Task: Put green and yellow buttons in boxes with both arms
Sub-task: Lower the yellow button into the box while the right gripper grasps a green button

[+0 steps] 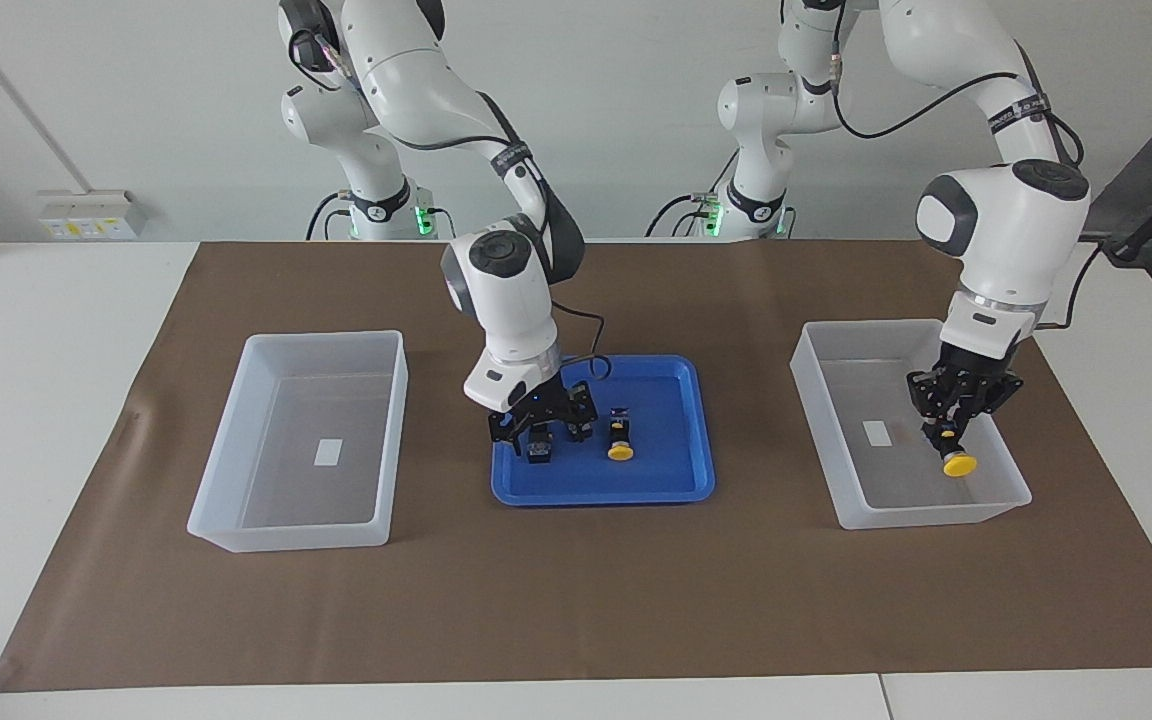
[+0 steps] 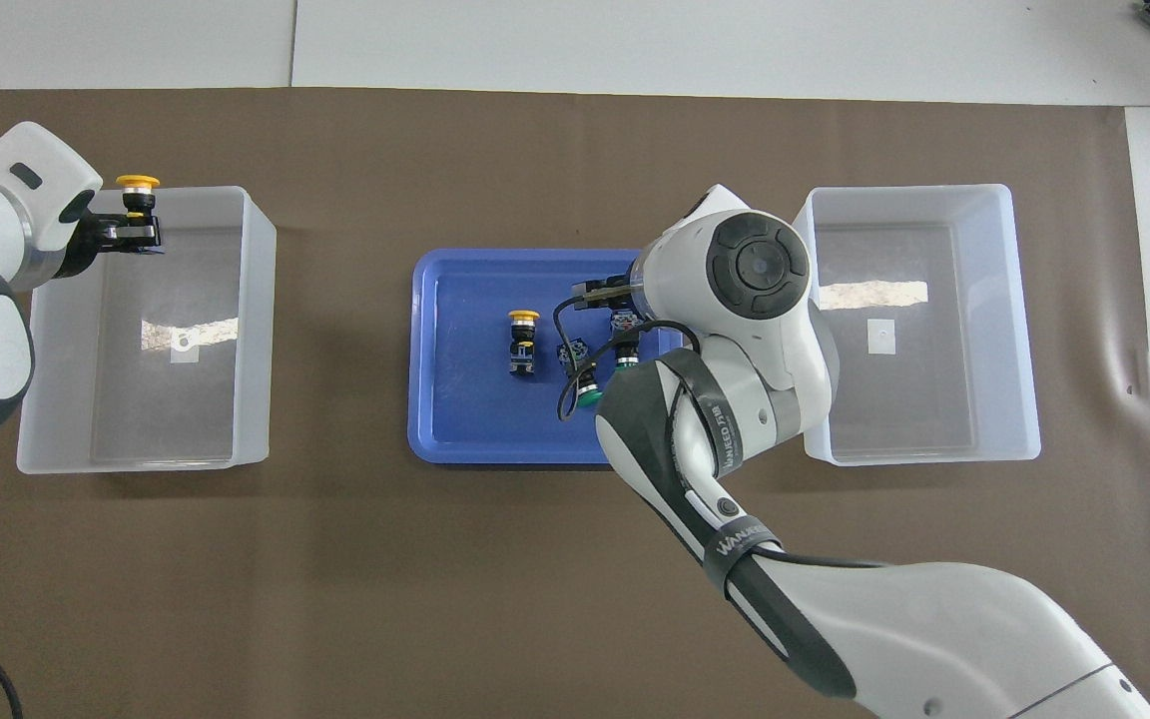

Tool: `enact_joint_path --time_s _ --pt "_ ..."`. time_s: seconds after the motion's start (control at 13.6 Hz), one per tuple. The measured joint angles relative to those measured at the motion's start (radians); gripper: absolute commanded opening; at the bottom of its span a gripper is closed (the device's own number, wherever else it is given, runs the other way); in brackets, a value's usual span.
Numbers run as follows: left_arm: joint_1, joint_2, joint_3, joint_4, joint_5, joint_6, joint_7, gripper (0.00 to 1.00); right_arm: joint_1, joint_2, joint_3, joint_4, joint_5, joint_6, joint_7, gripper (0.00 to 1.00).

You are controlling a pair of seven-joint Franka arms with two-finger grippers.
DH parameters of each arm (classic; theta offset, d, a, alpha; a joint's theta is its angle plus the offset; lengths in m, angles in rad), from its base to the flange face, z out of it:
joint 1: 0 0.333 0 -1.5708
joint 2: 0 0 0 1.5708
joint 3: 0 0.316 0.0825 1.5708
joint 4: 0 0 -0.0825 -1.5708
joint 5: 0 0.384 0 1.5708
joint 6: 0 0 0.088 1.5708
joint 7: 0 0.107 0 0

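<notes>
A yellow-capped button [image 1: 953,455] is gripped by the left claw [image 1: 958,420] at the right of the facing view, cap pointing down, over the box [image 1: 822,400] at the left arm's end of the table [image 1: 56,330]. In the overhead view the same button [image 2: 137,200] is seen at the upper left of the frame, pinched in the left claw [image 2: 126,232] above that box's [image 2: 258,320] upper corner. Whether the button touches the box cannot be told.

The right claw [image 1: 542,420] is above the blue tray [image 1: 676,480] at the centre of the facing view, its fingers spread apart above the two green-capped buttons. One green-capped button [image 1: 538,445] is seen just below the claw, the other [image 1: 577,428] beside it; contact cannot be judged. In the overhead view the right claw [image 2: 603,296] is mostly hidden under the arm's wrist, and only one green cap [image 2: 589,397] is clearly shown beside the tray's [image 2: 455,419] middle.

The second yellow-capped button [image 1: 620,440] is lying in the tray, apart from the right claw, toward the left arm's end; in the overhead view it [image 2: 523,340] is found left of the frame's centre.

The other box [image 1: 236,470], at the left of the facing view, is shown with only a white label [image 1: 329,452] in its base.
</notes>
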Motion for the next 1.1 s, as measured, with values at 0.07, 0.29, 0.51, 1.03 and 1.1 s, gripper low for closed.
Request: enact_joint_path --time_s 0.07,0.29,0.51,1.03,1.1 --pt "0.007 0.014 0.000 -0.003 0.000 0.001 0.010 0.00 0.003 0.008 0.000 0.000 -0.007 0.000 0.000 1.00" --pt "0.009 0.086 -0.004 -0.008 0.000 0.051 0.021 0.00 0.001 0.011 -0.008 -0.010 -0.039 -0.001 -0.001 1.00" --pt "0.008 0.149 -0.011 -0.007 0.000 0.096 0.023 0.00 0.001 0.011 -0.009 -0.034 -0.047 -0.001 -0.001 0.77" --pt "0.006 0.218 -0.016 -0.007 0.000 0.191 0.023 1.00 0.005 0.011 -0.008 -0.060 -0.048 -0.001 -0.002 0.00" --pt "0.005 0.218 -0.017 -0.007 0.000 0.202 0.023 1.00 0.006 0.010 -0.008 -0.059 -0.048 -0.001 -0.002 0.00"
